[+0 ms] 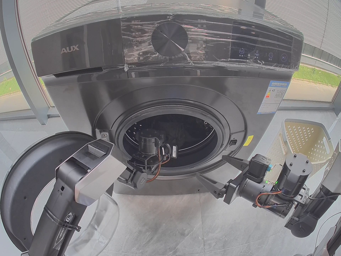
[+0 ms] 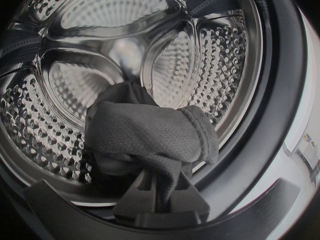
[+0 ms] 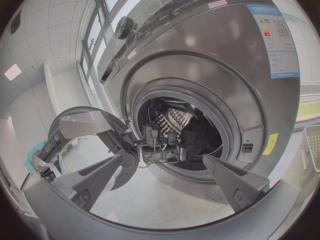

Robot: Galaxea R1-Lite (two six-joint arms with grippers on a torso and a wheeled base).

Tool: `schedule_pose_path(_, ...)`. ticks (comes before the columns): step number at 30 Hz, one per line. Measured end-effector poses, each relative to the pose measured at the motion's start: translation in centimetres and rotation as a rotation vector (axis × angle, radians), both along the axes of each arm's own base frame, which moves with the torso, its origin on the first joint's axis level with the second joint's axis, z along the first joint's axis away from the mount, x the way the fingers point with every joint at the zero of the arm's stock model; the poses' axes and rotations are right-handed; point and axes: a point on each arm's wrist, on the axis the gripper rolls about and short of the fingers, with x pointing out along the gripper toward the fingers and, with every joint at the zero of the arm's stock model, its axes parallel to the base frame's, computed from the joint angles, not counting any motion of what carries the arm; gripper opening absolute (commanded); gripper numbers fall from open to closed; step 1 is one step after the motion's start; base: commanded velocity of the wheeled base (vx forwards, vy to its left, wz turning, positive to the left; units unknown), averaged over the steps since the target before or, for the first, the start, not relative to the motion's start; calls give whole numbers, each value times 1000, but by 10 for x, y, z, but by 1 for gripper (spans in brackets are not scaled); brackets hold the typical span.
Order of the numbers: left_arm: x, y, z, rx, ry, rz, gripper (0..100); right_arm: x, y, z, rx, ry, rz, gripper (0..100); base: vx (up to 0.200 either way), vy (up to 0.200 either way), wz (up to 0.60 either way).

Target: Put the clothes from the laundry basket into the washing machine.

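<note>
Over the pale, marbled floor (image 1: 170, 224), the right pincer (image 1: 212, 170) hangs released before the lower front edge of the washing machine (image 1: 199, 89), its tapered black fingers spread wide. The perforated cream plastic laundry basket (image 1: 305, 136) sits by the machine's right front corner. Farther in, the left pincer (image 2: 160, 188) is clenched on a dark mesh-knit garment (image 2: 150, 130) with a rolled hem, bunched just inside the mouth of the dimpled steel drum (image 2: 213, 67).

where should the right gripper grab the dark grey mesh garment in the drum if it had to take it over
Probably the thick rolled hem of the dark grey mesh garment, coming straight in through the door opening: it bulges free, clear of the left gripper, which pinches the lower folds.
</note>
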Motion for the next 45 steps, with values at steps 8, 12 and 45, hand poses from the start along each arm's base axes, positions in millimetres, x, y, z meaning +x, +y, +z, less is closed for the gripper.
schedule_pose_path(8, 26, 3, 39, -91, -150, 78, 0, 0, 0, 0, 0, 0, 1, 100, 0, 0, 0)
schedule_pose_path(12, 36, 5, 50, -122, -206, 112, 0, 0, 0, 0, -1, 1, 1, 100, 0, 0, 0)
schedule_pose_path(45, 12, -4, 9, -43, -67, 80, 100, 0, -2, 0, -2, 3, -8, 100, 0, 0, 0)
